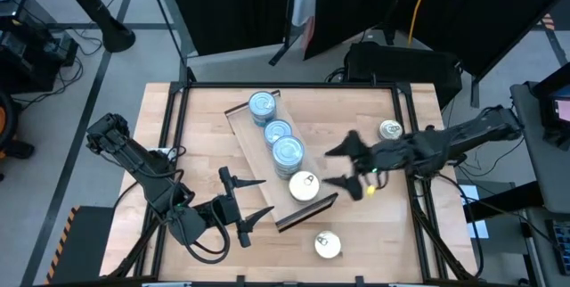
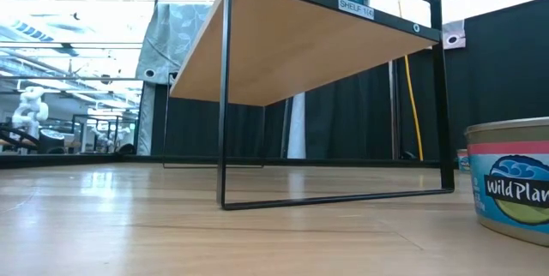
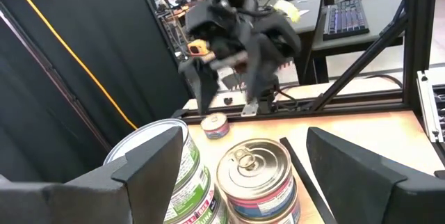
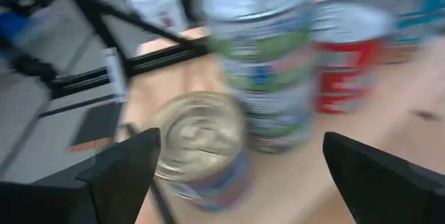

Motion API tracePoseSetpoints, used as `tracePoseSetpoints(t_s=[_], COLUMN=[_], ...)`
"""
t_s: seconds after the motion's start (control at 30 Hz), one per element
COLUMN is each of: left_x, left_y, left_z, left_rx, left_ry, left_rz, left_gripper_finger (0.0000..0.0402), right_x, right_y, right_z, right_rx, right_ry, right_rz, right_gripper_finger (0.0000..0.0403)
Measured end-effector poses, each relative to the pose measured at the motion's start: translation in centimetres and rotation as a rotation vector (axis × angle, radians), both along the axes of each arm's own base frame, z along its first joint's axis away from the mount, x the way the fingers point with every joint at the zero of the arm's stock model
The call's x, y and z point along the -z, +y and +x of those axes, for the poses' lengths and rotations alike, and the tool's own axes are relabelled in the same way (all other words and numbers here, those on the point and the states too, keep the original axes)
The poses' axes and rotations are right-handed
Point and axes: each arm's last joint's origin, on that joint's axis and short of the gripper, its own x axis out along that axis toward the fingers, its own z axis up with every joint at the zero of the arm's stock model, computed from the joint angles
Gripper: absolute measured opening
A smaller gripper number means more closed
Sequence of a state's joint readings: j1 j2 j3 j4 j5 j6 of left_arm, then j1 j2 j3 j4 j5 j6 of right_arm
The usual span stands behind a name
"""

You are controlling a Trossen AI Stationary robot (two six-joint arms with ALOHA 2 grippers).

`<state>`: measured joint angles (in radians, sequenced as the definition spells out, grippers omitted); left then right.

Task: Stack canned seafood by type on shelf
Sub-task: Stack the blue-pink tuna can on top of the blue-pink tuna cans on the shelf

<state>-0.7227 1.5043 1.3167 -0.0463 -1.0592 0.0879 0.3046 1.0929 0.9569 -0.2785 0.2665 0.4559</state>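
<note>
Four tin stacks line long light-wood shelf [image 1: 252, 141], grouped by type; we hold right gripper [image 1: 343, 166] and left gripper [image 1: 242, 201] spread, empty, flanking silvery-gold pull-tab tin [image 1: 304, 185].

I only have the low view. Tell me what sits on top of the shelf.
Observer: Three blue-topped stacks stand in a row on the shelf, with one silver-topped tin at its front end.
Operator: Give me both claws.
Observer: The right claw is open beside the silver-topped tin; the left claw is open on the shelf's other side.
Operator: Report loose tins.
Observer: Two are off the shelf: the far loose tin by the right arm and the near loose tin in front.
</note>
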Motion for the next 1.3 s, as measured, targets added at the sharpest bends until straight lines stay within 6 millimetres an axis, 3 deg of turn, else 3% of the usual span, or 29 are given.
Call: tracePoseSetpoints(t_s=[0.23, 0.47, 0.73, 0.87, 1.03, 1.1, 1.3], left_x=[0.0, 0.0, 0.1, 0.1, 0.1, 0.0, 0.0], left_y=[0.0, 0.0, 0.1, 0.1, 0.1, 0.1, 0.0], left_z=[0.0, 0.0, 0.0, 0.0, 0.0, 0.0, 0.1], left_rx=[0.000, -0.001, -0.003, -0.003, -0.003, -0.003, 0.000], left_ry=[0.000, 0.001, 0.008, 0.007, 0.003, 0.000, -0.004], left_rz=[0.000, 0.000, 0.005, 0.004, -0.002, -0.004, -0.009], left_gripper_finger=[0.0306, 0.0306, 0.0306, 0.0306, 0.0306, 0.0306, 0.0306], right_x=[-1.2, 1.9, 6.4, 9.2, 11.3, 11.9, 13.4], right_y=[-2.4, -3.6, -5.9, -8.4, -11.5, -12.5, -14.2], right_z=[-5.6, -8.2, -7.8, -7.5, -7.0, -6.6, -6.2], right_rx=[0.206, 0.468, 0.824, 0.976, 1.030, 1.036, 1.078], right_ry=[0.078, 0.408, 0.652, 0.801, 0.972, 1.008, 1.118], right_rz=[-0.101, -0.102, -0.112, -0.166, -0.166, -0.164, -0.139], right_gripper_finger=[0.0391, 0.0359, 0.0238, 0.0150, 0.0028, 0.0010, 0.0002])
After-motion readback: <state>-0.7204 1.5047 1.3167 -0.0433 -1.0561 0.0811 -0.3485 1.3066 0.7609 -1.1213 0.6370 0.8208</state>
